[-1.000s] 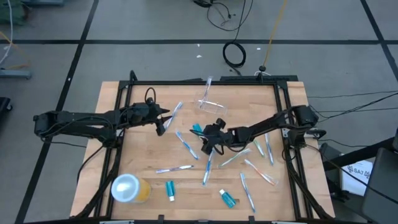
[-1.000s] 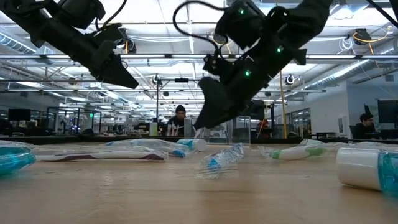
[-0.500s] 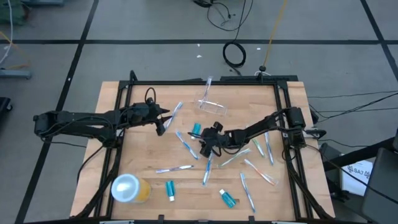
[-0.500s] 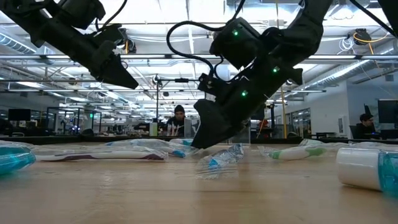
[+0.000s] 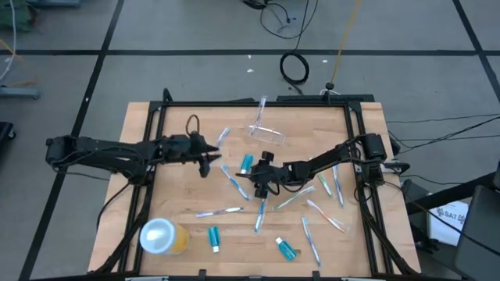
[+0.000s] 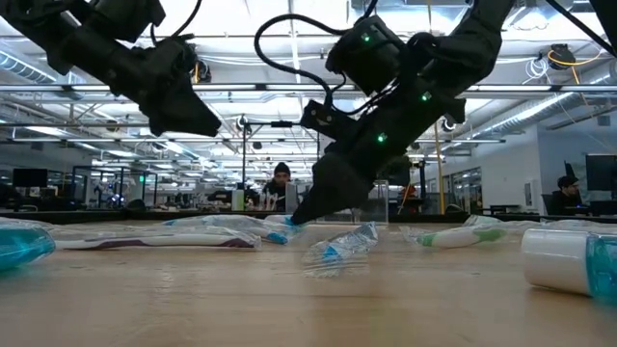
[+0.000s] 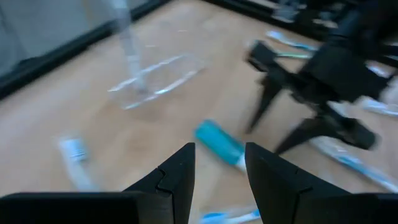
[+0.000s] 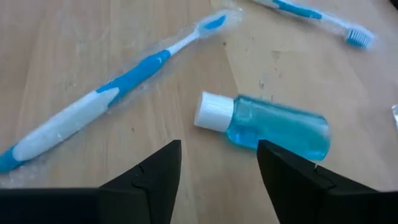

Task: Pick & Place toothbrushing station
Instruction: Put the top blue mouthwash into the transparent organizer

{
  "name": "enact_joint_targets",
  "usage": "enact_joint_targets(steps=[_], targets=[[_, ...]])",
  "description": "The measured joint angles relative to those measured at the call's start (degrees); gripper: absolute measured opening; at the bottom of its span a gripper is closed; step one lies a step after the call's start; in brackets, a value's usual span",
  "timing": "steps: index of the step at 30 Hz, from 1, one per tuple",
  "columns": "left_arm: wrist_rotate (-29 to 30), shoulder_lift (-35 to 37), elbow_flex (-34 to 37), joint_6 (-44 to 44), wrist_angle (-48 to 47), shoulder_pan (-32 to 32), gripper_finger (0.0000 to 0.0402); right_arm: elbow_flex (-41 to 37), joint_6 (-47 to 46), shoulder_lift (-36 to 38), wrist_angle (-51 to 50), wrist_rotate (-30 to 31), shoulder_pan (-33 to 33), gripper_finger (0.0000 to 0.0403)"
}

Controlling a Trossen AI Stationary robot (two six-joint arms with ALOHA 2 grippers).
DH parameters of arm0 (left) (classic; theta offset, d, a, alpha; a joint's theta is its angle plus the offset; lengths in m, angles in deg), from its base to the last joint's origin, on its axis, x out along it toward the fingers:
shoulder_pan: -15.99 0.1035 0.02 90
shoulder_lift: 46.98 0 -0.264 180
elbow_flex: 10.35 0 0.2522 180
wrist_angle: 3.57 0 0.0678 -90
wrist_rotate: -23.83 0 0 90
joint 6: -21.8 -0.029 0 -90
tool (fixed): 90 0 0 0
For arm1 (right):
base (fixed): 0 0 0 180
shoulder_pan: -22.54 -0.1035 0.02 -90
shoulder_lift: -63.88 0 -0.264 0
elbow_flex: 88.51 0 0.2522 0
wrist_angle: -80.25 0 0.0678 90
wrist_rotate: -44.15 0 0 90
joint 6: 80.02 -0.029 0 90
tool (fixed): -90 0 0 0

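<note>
Wooden table (image 5: 172,195): scattered toothbrushes (image 5: 219,211), teal tubes (image 5: 246,162), tipped clear cup (image 5: 268,134), orange-yellow cup (image 5: 162,236).

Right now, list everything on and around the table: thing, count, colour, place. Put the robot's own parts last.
Clear plastic cup: one, transparent, lying on its side at the table's far middle, a toothbrush sticking out.
Toothbrushes: about ten, blue, white and pale green, scattered over the middle and right.
Teal tubes: three, white caps; one mid-table between the grippers, two near the front edge.
Lidded cup: one, orange-yellow with white lid, front left corner.
Cable coil: one, black, on the floor behind the table.
Left gripper: open, empty, raised, left of the middle tube.
Right gripper: open, empty, low over the middle tube.
</note>
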Motion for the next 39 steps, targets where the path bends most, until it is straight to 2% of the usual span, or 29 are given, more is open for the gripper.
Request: enact_joint_targets(steps=[5, 10, 19, 25, 28, 33, 39], targets=[[3.52, -8.85, 0.00, 4.33, 11.89, -6.09, 0.0147, -0.02, 3.29, 0.67, -0.19, 0.09, 0.00, 0.0226], [6.38, -18.14, -0.02, 10.73, 19.89, -8.57, 0.0147, -0.02, 4.32, 0.64, -0.83, 0.02, 0.41, 0.0237], [7.18, -32.99, -1.44, 10.69, 31.09, -10.96, 0.0147, -0.02, 4.90, 0.64, 0.96, 0.07, 2.72, 0.0232], [7.24, -42.27, -7.34, 10.69, 30.94, -10.98, 0.0147, -0.02, 8.89, 0.64, 1.76, 0.00, 4.27, 0.0232], [7.26, -44.74, -9.60, 10.67, 30.32, -10.93, 0.0147, -0.02, 12.32, 0.64, 1.95, -0.02, 4.24, 0.0231], [8.66, -45.14, -12.42, 10.57, 23.34, -10.07, 0.0147, -0.02, 15.48, 0.59, 1.50, -0.09, 4.35, 0.0229], [9.78, -44.38, -12.59, 7.51, 21.41, -10.06, 0.0147, -0.02, 15.63, 0.59, 1.47, -0.09, 4.59, 0.0229]])
